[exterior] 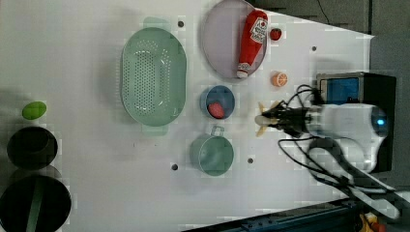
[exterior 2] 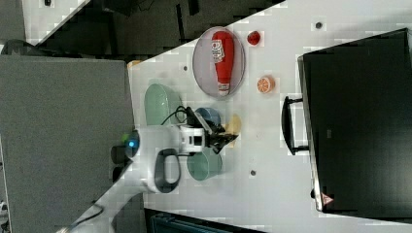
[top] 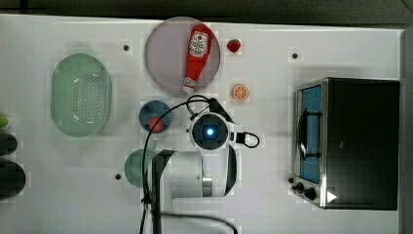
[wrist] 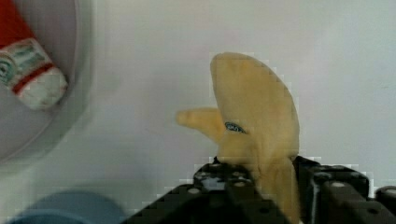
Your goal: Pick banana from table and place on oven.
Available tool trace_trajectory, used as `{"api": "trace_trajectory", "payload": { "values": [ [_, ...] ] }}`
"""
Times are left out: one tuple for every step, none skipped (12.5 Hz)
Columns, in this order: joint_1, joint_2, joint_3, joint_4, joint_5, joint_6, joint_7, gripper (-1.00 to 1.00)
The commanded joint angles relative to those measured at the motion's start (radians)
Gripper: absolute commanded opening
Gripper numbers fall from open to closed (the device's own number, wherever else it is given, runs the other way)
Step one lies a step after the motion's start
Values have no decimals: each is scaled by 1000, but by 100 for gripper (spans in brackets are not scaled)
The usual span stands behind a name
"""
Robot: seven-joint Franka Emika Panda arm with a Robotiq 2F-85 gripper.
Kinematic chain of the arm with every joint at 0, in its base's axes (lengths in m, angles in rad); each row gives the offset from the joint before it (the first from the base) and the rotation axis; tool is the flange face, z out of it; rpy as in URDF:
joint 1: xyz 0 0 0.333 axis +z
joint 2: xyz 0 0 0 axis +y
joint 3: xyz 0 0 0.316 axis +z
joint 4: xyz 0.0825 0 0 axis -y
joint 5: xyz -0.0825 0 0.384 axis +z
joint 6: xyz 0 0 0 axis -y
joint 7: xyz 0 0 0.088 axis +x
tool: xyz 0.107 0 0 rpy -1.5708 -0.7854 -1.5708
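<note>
The gripper (wrist: 275,186) is clenched on the banana (wrist: 254,121), its black fingers (wrist: 233,191) pinching the lower end while the pale peel flaps splay out beyond them. In the left view the banana (exterior: 265,121) sits at the claw's tip above the white table (exterior: 87,48), between the blue bowl (exterior: 217,101) and the oven (exterior: 355,89), apart from the orange slice (exterior: 279,79).

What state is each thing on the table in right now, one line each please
banana: clamped between the jaws of the gripper.
oven: door shut, top bare.
ketchup bottle: lying on its side on the grey plate.
blue bowl: holds a red piece.
green colander: upright, nothing in it.
green cup: upright, nothing in it.
orange slice: flat on the table.
</note>
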Motion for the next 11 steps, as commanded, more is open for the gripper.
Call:
{"api": "trace_trajectory", "payload": {
  "values": [
    [-5,-223,-6,178,10,-255,25,-45],
    [-6,-273,-16,229,10,-373,25,-45],
    [-7,-315,-32,281,10,-487,25,-45],
    [-9,-347,-54,332,10,-589,25,-45],
    [-14,-368,-82,379,10,-671,23,-45],
    [-20,-379,-118,415,8,-730,20,-45],
    [-27,-379,-160,441,2,-761,15,-45],
    [-34,-374,-206,456,-16,-766,-16,-45],
    [-38,-363,-253,463,-51,-761,-93,-45],
    [-40,-347,-301,468,-92,-747,-203,-45],
    [-42,-324,-348,476,-117,-721,-301,-46]
  ]
}}
